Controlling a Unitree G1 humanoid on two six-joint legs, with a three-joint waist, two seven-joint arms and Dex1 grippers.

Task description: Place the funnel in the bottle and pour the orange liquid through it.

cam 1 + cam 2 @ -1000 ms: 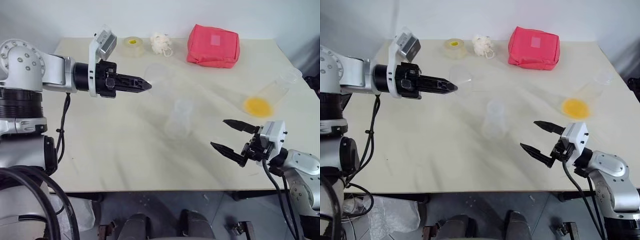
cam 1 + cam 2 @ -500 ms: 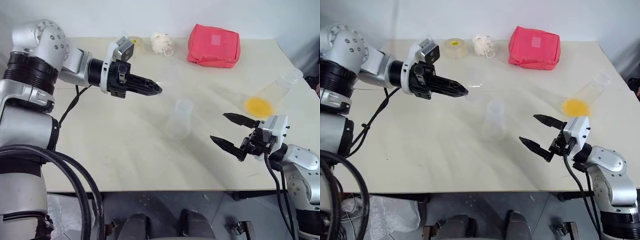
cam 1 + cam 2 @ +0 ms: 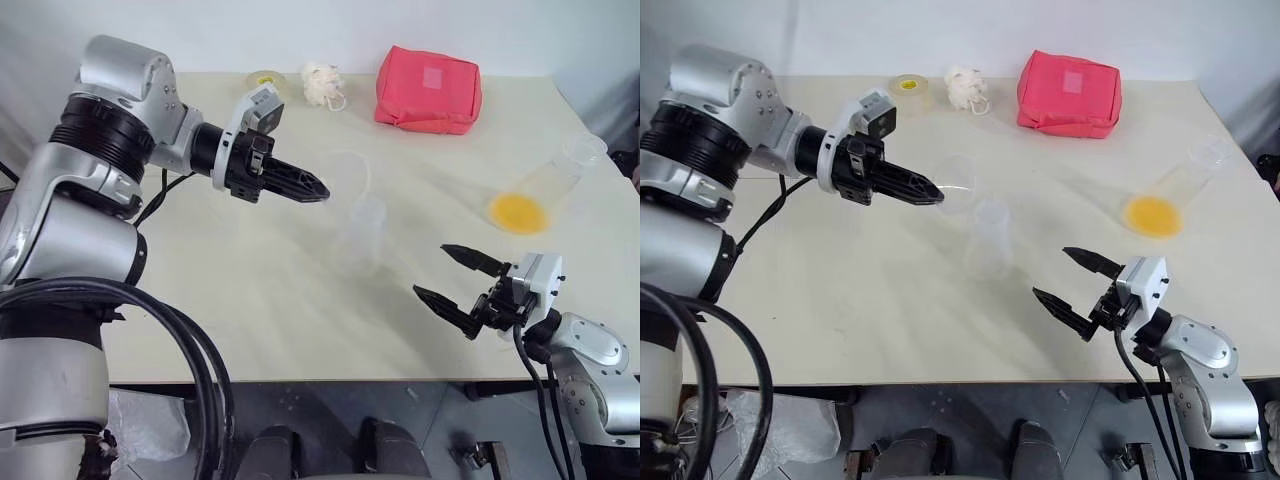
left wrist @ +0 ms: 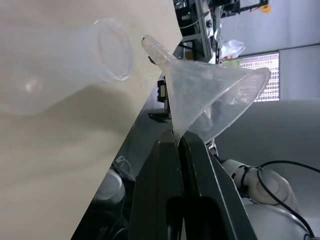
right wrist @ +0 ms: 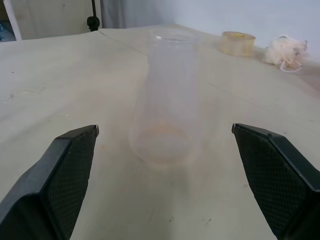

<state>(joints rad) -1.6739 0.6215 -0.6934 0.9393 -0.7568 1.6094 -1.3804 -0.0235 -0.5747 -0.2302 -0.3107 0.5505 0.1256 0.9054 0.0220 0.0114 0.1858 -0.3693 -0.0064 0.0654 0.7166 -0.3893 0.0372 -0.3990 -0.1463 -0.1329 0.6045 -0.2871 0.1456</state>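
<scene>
- The funnel (image 4: 210, 95) is pinched by its rim in the clenched left hand (image 3: 318, 188), spout angled toward the bottle (image 3: 362, 232) mouth just beyond the fingertips.
- The right hand (image 3: 458, 277) hovers released, low over the desk (image 3: 250, 300), the bottle ahead of it.
- The orange liquid (image 3: 516, 211) sits in an upright flask beyond that hand.

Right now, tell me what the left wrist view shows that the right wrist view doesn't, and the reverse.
Left wrist only: the clear funnel pinched by its rim in the shut left tool, spout near the bottle's mouth. Right wrist only: the open right tool, the tape roll and the white fluffy ball. Both: the clear bottle standing on the table.
</scene>
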